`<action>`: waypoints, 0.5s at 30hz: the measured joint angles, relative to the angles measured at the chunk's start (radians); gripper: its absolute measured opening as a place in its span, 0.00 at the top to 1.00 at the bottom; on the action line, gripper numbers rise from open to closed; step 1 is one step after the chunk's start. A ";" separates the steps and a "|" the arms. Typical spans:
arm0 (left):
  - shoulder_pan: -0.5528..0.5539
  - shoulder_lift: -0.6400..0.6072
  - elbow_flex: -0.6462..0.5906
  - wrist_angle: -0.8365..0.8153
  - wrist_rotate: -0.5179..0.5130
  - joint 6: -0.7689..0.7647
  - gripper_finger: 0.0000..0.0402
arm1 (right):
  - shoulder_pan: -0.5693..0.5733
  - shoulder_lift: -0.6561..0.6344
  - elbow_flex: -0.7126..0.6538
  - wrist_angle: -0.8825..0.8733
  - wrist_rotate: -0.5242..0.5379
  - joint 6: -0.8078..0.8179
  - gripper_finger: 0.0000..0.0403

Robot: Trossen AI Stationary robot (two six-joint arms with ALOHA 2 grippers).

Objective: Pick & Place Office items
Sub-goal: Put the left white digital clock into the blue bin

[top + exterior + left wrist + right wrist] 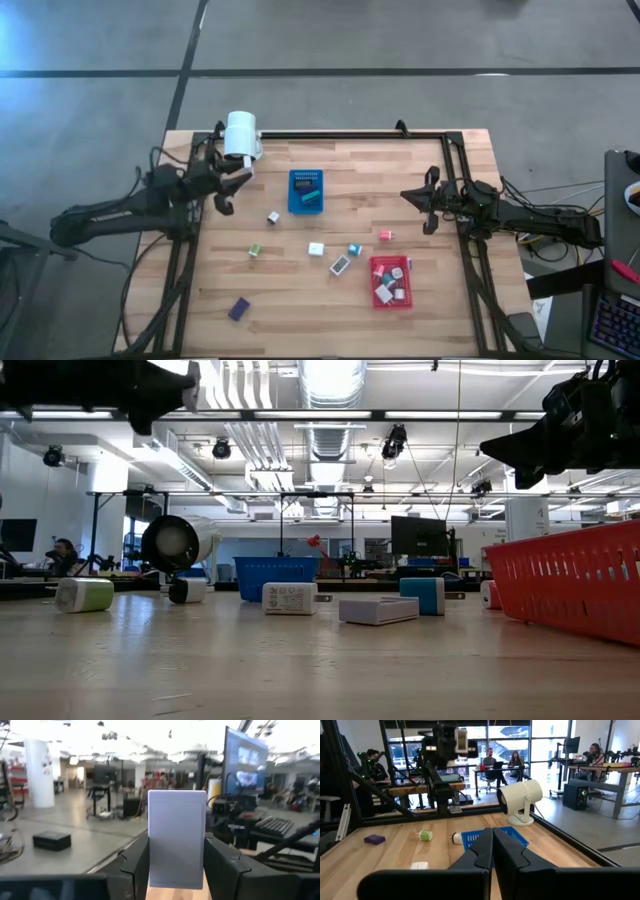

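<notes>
The red tray (585,582) stands closest to the low camera, at 3 o'clock. The left end effector (175,865) grasps a white flat piece (177,837), lifted above the desk (300,300) at its 10 o'clock corner. The right end effector (493,850) is clenched and empty, at 3 o'clock. Other office items (316,249) lie scattered at centre, some inside the red tray.

2 matte-black jointed arms with dark cables trailing behind; left end effector (228,189) and right end effector (424,208) have black, angular, flat-faced fingers (224,865).
</notes>
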 joint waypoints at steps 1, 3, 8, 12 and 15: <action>0.000 0.030 0.039 -0.036 -0.008 0.003 0.64 | 0.000 0.000 0.000 0.000 0.000 0.000 0.98; 0.000 0.104 0.122 -0.111 -0.012 0.017 0.64 | 0.000 0.000 0.000 0.001 0.000 0.000 0.98; 0.000 0.312 0.309 -0.252 -0.015 0.052 0.64 | 0.000 0.001 0.000 0.001 0.000 0.001 0.98; 0.001 0.479 0.432 -0.305 -0.014 0.086 0.64 | 0.000 0.000 0.000 0.001 0.000 0.002 0.98; 0.001 0.601 0.523 -0.375 -0.013 0.109 0.64 | 0.000 0.000 0.000 0.001 0.000 0.002 0.98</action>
